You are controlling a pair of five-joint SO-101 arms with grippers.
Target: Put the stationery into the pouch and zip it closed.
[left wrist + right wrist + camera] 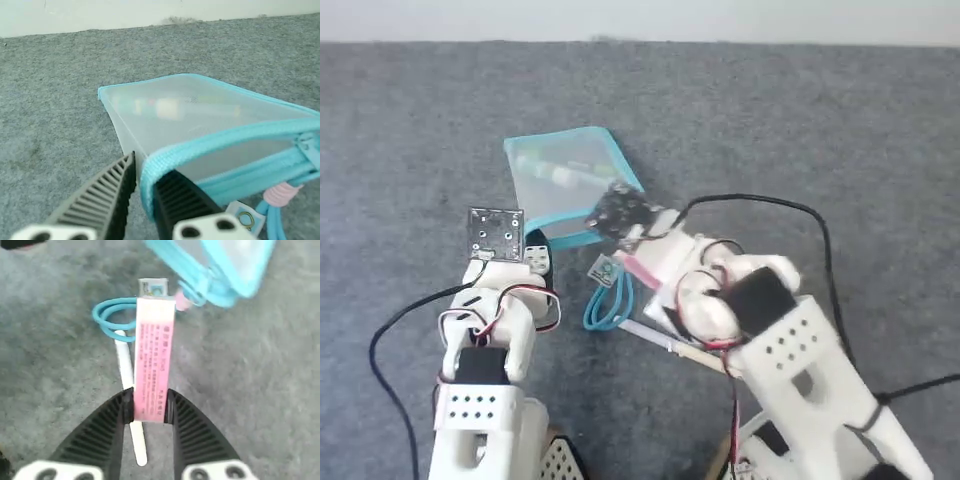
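The translucent pouch (565, 185) with teal edging lies on the grey carpet, with a pen-like item (167, 106) inside it. My left gripper (145, 192) is shut on the pouch's teal zipper edge at its near corner; it sits at the pouch's near-left corner (536, 252). My right gripper (149, 405) is shut on a flat pink pack (152, 355), held just short of the pouch's opening (200, 287). The pink pack (638, 268) also shows under the right arm. A white pen (129, 390) lies on the carpet beneath it.
A teal cord loop (610, 302) with a small tag (605, 270) lies beside the pouch's near edge. The white pen (655, 338) rests beneath the right gripper. Black cables (800, 215) trail over the carpet. Open carpet lies beyond and left of the pouch.
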